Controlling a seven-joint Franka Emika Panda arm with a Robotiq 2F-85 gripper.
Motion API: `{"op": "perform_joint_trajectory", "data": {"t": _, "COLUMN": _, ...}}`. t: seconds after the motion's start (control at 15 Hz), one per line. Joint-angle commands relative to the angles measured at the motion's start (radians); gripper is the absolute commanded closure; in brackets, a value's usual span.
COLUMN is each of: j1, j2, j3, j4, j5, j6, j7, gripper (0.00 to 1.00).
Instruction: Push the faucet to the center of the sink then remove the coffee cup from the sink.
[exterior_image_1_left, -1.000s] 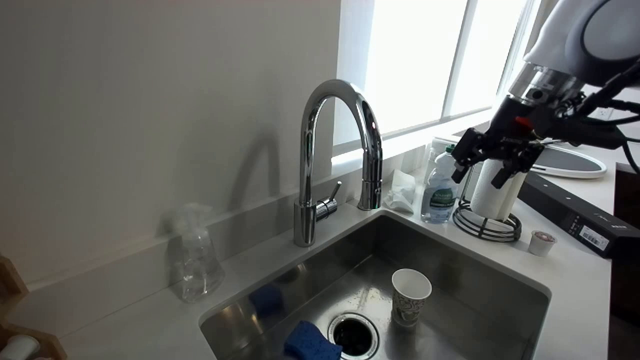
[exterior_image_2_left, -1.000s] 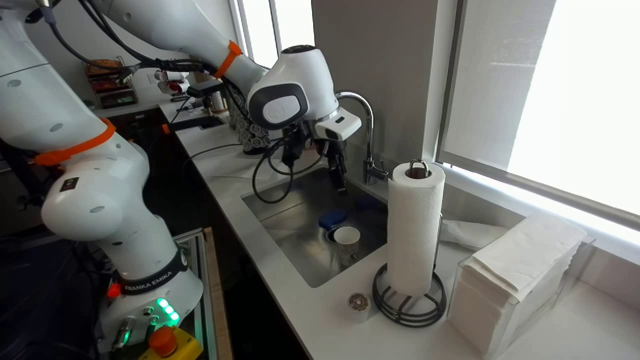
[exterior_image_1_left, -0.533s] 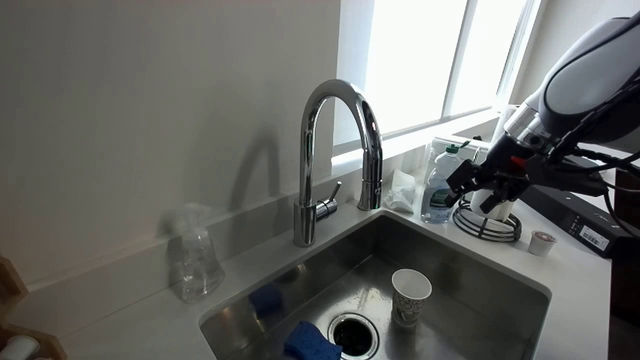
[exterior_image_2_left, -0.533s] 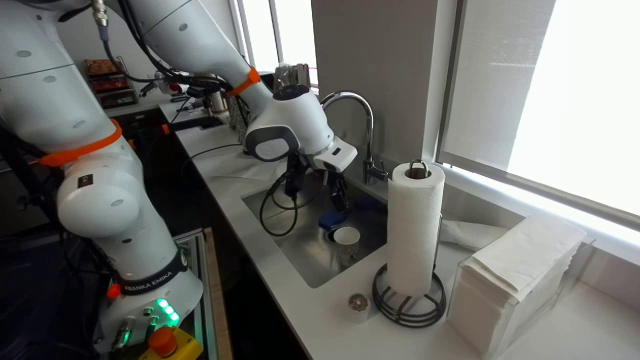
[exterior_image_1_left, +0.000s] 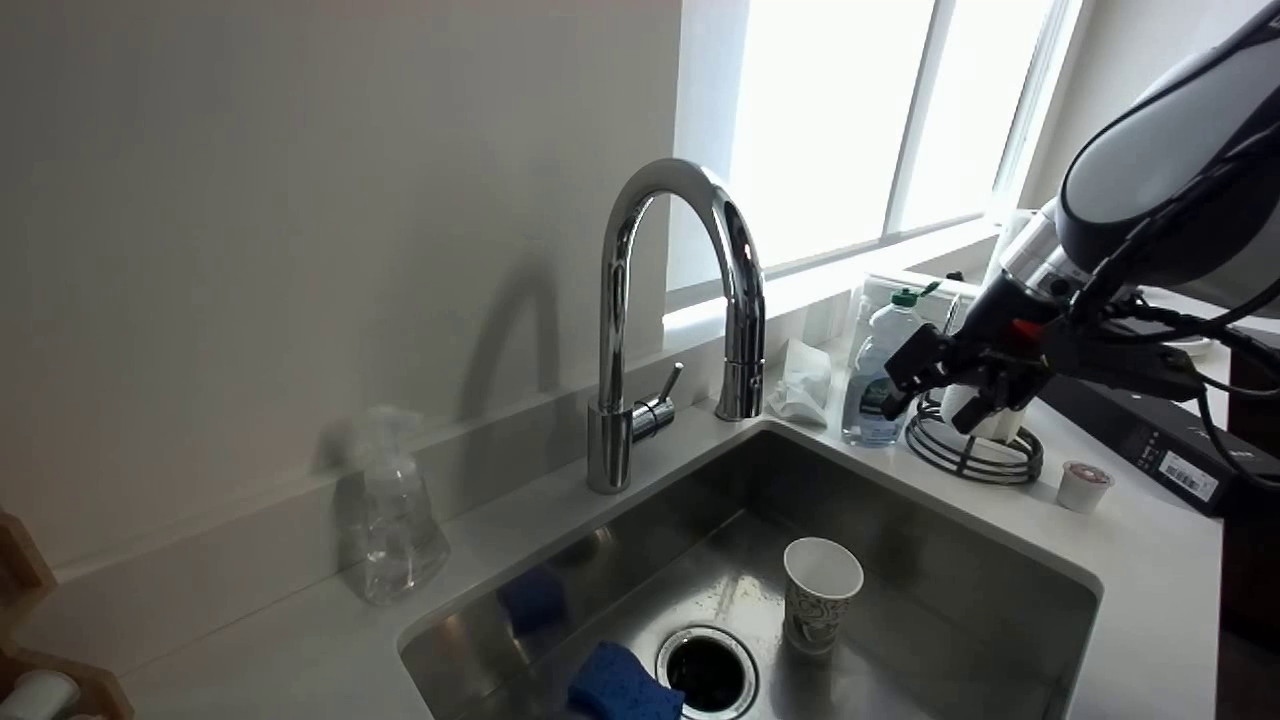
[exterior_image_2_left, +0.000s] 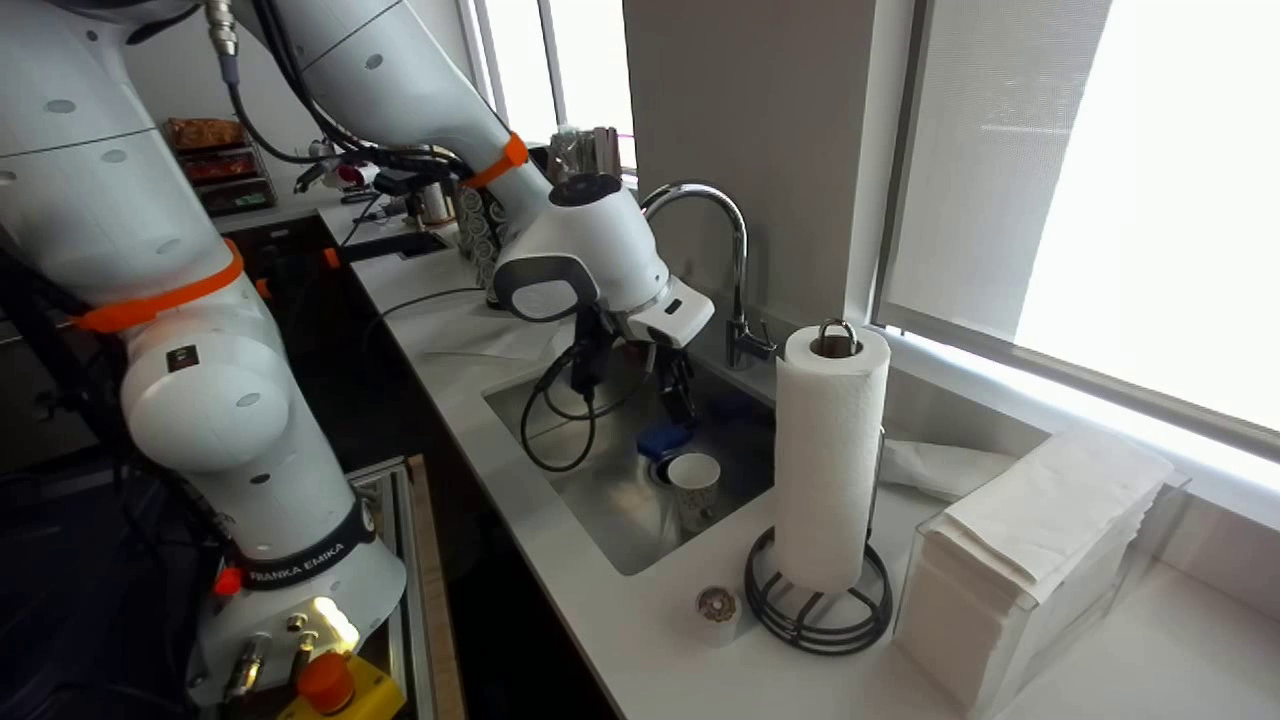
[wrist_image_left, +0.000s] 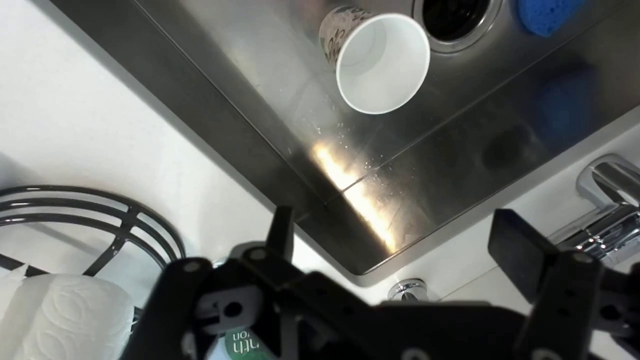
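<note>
Wrist view, from its left edge: a paper-towel roll (wrist_image_left: 70, 320) and its wire stand (wrist_image_left: 131, 218) on the white surface (wrist_image_left: 100, 135), neither of them part of the job. Next comes the gripper (wrist_image_left: 398, 239), its 2 fingers spread wide with nothing between them, a corner of the sink (wrist_image_left: 280, 75) showing below the gap. Farther in, the coffee cup (wrist_image_left: 382, 62) stands upright on the sink floor, untouched, just beside the drain (wrist_image_left: 455, 20), with a blue sponge (wrist_image_left: 547, 15) beyond that; so step 2, taking the cup out, is not yet done. At the right edge only the foot of the faucet (wrist_image_left: 612, 180) shows, but in an exterior view its spout (exterior_image_1_left: 742, 300) seems to reach out over the sink, and I would call step 1, the push, done or close to it (the robot's wrist (exterior_image_2_left: 605, 245) covers the spout's end in an exterior view, so I cannot confirm that it is centered). What is left, by my reading: bring the gripper over the cup, close on it, lift it past the rim and set it down outside the sink.
</note>
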Motion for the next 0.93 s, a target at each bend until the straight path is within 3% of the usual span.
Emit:
{"op": "perform_joint_trajectory", "data": {"t": 0.0, "j1": 0.057, "j2": 0.073, "j3": -0.023, "j4": 0.044, "j5": 0.196, "j6": -0.013, "j7": -0.143, "gripper": 0.0}}
{"op": "perform_joint_trajectory", "data": {"t": 0.6, "j1": -0.003, "j2": 0.297, "j3": 0.039, "j4": 0.191, "j5": 0.627, "j6": -0.069, "j7": -0.51, "gripper": 0.0}}
{"op": "perform_joint_trajectory", "data": {"t": 0.87, "j1": -0.044, "j2": 0.429, "j3": 0.08, "j4": 0.273, "j5": 0.735, "j6": -0.099, "j7": -0.64, "gripper": 0.0}}
